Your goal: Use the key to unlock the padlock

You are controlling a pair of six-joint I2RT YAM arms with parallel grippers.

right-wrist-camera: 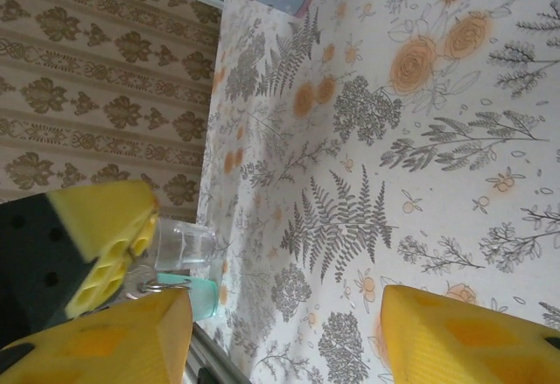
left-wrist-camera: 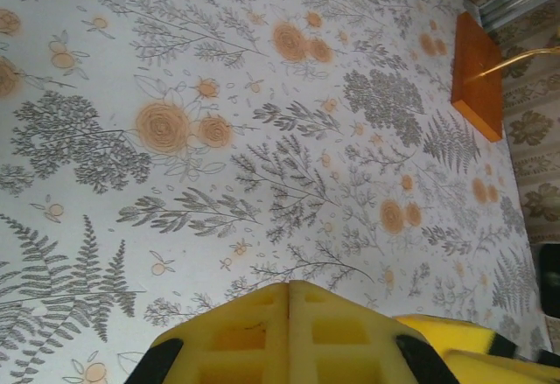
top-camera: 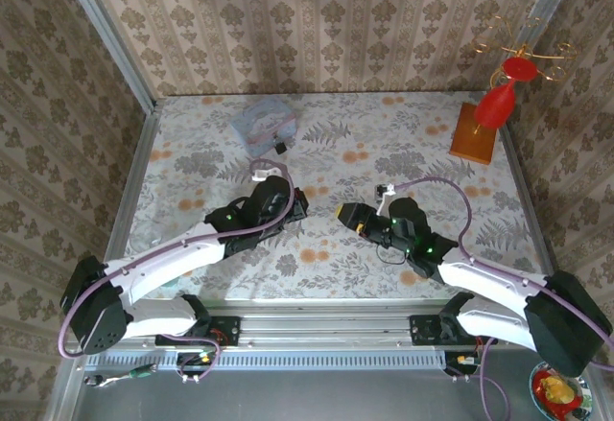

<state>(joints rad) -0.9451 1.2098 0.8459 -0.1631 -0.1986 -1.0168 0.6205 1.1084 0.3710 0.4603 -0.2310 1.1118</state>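
1. Standing at the near edge, I see a table (top-camera: 403, 133) covered by a pale cloth printed with grey ferns and orange flowers.
2. Brown damask wallpaper (top-camera: 336, 18) closes it in on three sides, and a metal rail (top-camera: 317, 320) runs along the front where the arm bases sit.
3. The padlock (top-camera: 283, 143), tiny and black, lies on the cloth in the far left part of the table, just beside the near corner of a blue-grey tin (top-camera: 264, 122).
4. A red ornament (top-camera: 499, 105) on gold wire stands on a wooden block (top-camera: 474, 135) in the far right corner.
5. The left claw (top-camera: 299, 205) is near the middle of the table, well short of the padlock. Its yellow fingers (left-wrist-camera: 245, 336) are pressed together.
6. The right claw (top-camera: 343, 215) faces it from the right, and its fingers (right-wrist-camera: 455, 345) stand apart with only cloth between them.
7. From the right wrist, a small metal ring (right-wrist-camera: 153, 285) and a clear-and-teal piece (right-wrist-camera: 188, 266) show just beside the left claw's finger. I cannot tell whether it holds them.
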